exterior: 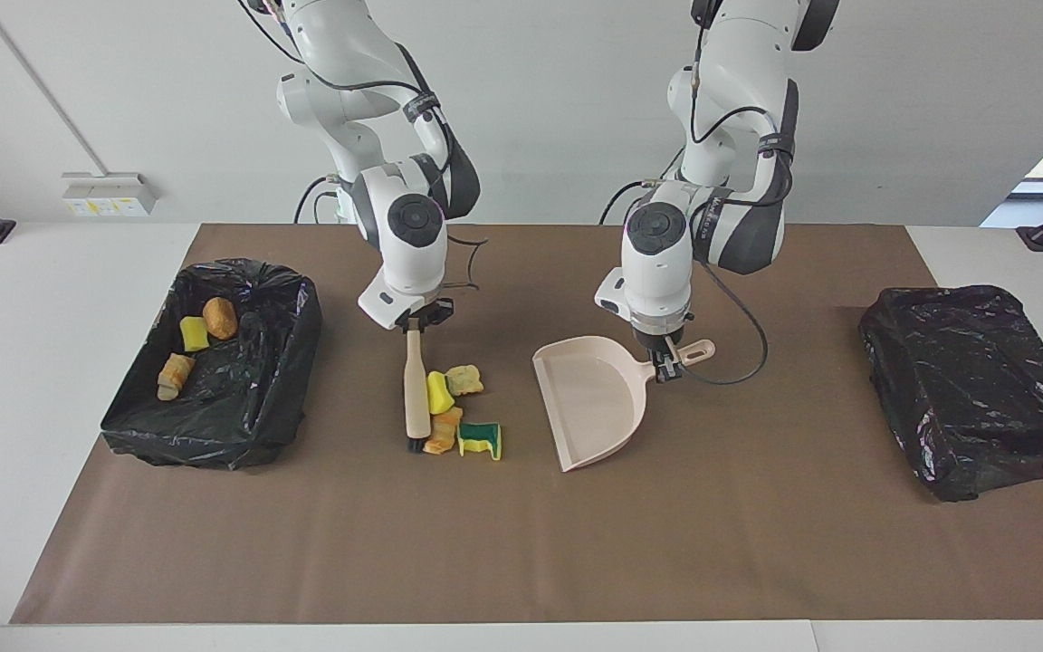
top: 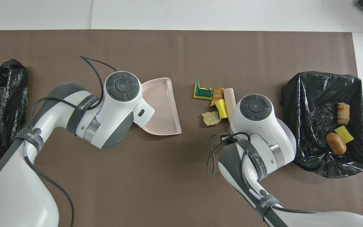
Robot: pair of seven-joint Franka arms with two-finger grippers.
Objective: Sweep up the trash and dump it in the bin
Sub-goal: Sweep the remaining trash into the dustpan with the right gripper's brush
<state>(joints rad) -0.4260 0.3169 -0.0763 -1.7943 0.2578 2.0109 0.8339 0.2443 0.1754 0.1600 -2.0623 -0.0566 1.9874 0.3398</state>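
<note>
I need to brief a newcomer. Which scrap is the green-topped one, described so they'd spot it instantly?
Start at the beige dustpan. Between it and the brush lie four scraps; the green-topped sponge scrap is the one farthest from the robots, the only one with a green top.

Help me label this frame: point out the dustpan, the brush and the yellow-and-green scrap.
dustpan [exterior: 596, 403], facing view, bare floor of the pan.
brush [exterior: 415, 398], facing view, middle of its handle.
yellow-and-green scrap [exterior: 481, 439], facing view, green top face.

Four scraps [exterior: 455, 412] lie beside the brush [exterior: 414, 398]; dustpan [exterior: 589, 409] at their 3 o'clock in the facing view, bin [exterior: 300, 353] at 9 o'clock holding three.
</note>
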